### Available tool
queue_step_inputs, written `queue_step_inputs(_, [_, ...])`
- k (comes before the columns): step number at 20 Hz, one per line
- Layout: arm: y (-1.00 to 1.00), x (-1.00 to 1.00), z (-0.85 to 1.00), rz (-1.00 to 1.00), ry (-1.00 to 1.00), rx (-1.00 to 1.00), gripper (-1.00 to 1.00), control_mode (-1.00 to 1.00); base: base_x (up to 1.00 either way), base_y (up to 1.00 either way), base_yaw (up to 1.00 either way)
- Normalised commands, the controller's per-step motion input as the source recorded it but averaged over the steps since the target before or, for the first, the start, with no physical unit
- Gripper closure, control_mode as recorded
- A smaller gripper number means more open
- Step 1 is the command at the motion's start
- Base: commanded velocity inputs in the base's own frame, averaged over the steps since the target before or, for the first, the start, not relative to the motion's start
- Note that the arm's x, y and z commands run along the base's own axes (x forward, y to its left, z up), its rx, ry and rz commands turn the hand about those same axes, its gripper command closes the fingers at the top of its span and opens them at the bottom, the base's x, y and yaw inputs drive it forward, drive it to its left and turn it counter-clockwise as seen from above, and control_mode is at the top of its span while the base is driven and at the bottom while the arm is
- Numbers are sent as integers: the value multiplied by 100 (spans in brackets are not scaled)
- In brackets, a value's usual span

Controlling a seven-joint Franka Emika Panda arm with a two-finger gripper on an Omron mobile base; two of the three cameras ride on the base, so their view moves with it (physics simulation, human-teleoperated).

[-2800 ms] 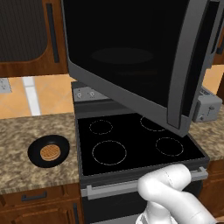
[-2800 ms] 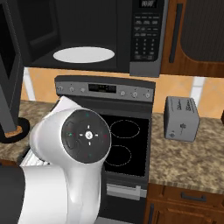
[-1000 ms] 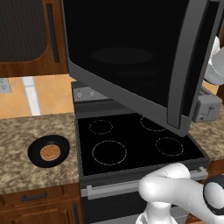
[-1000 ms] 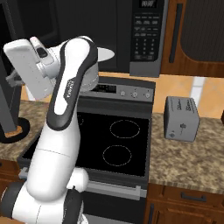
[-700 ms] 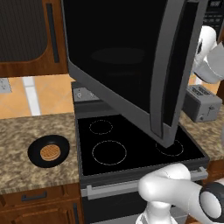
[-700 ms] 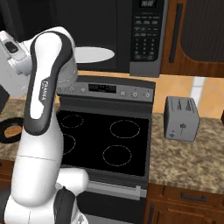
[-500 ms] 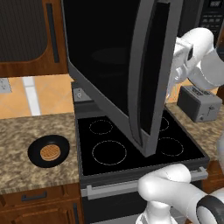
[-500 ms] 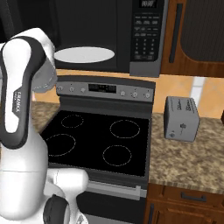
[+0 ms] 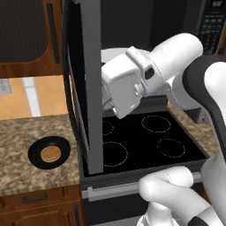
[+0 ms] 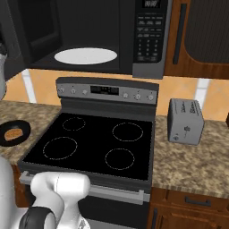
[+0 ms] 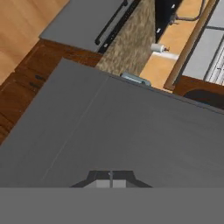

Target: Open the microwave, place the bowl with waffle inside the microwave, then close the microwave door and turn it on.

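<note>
Two base views differ: left one shows microwave door point(image 9: 84, 88) swung wide, waffle point(image 9: 50, 153) in bowl point(image 9: 49, 152) on counter point(image 9: 26, 132); right shows microwave point(image 10: 89, 36) plate point(image 10: 85, 56). Jaws' state: cannot tell.

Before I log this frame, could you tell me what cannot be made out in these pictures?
- Gripper: in the left base view the hand sits behind the microwave door, fingers hidden; open or shut unclear.
- Fingertips: hand view, too small against the door's grey face.
- Bowl: right base view, cut by the left edge.
- Microwave keypad labels: too small.
</note>
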Motion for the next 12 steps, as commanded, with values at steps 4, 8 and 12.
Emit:
queue_step_inputs(4, [-64,0,8,-25,-19,8,100,-100,0,0,0])
queue_step_inputs(8, [-100,0,0,-21,0,26,100,-100,0,0,0])
queue_step_inputs(12, [-100,12,-30,-28,15,7,100,-100,0,0,0])
